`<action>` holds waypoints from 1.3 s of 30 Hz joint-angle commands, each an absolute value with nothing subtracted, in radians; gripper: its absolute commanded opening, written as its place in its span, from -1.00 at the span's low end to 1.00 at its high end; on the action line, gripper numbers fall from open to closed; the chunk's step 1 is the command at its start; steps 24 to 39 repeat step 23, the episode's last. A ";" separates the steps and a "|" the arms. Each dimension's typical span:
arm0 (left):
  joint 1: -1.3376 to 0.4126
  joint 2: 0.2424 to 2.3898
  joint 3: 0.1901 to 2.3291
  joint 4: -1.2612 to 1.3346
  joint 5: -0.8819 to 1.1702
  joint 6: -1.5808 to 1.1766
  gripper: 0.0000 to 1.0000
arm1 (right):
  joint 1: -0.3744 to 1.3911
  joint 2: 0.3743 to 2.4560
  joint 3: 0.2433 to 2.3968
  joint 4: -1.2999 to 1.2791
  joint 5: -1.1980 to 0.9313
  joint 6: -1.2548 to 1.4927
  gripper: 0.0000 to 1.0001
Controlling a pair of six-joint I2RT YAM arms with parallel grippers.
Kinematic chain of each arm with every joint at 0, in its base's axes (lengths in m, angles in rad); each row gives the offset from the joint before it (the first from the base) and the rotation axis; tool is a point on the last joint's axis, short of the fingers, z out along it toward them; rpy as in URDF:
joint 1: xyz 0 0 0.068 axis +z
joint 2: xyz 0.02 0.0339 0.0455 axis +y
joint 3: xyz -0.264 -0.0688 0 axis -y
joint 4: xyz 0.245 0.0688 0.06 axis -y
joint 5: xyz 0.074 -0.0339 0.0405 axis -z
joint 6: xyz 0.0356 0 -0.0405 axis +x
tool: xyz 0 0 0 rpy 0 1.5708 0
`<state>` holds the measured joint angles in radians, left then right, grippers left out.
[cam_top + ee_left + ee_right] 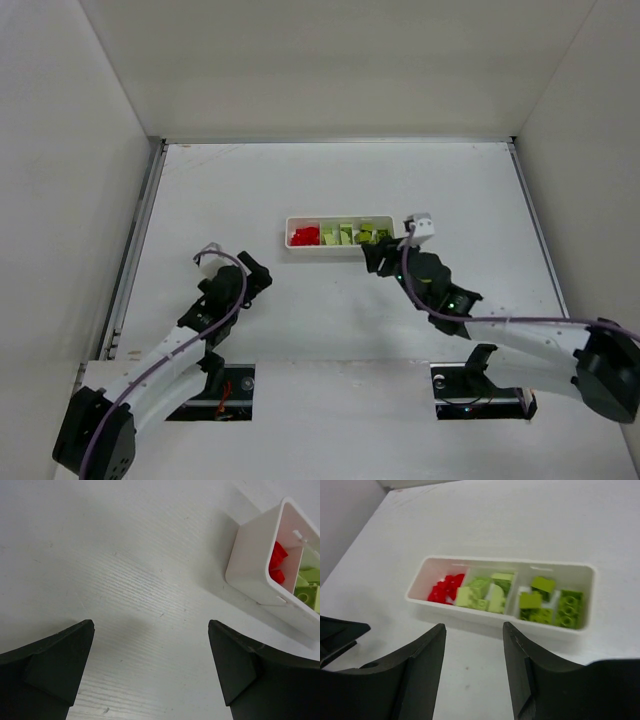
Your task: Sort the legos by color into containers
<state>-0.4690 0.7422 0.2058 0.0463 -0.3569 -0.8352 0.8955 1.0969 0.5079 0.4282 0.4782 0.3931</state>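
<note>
The left fingers [55,670] stand wide apart, released, over bare desk [125,555] beside the left end of the tray [250,560]. Red legos [445,589] lie in its left compartment, yellow-green legos [532,601] in the middle and right. The right fingers [420,665] hover parted, holding nothing, near its right end. No loose brick shows; sorting looks finished, so both arms probably need only withdraw.

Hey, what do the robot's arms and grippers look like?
The left arm and right arm have white links, black joints and a purple cable each. The left gripper and right gripper have matte black, wedge-shaped fingers.
</note>
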 commanded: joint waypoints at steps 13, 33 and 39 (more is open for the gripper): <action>-0.453 0.871 0.341 -0.052 -0.423 -0.847 1.00 | 0.656 0.696 0.204 0.353 0.690 0.629 0.23; -0.514 0.854 0.403 -0.103 -0.416 -0.827 1.00 | 0.582 0.684 0.161 0.344 0.713 0.675 0.35; -0.514 0.854 0.403 -0.103 -0.416 -0.827 1.00 | 0.582 0.684 0.161 0.344 0.713 0.675 0.35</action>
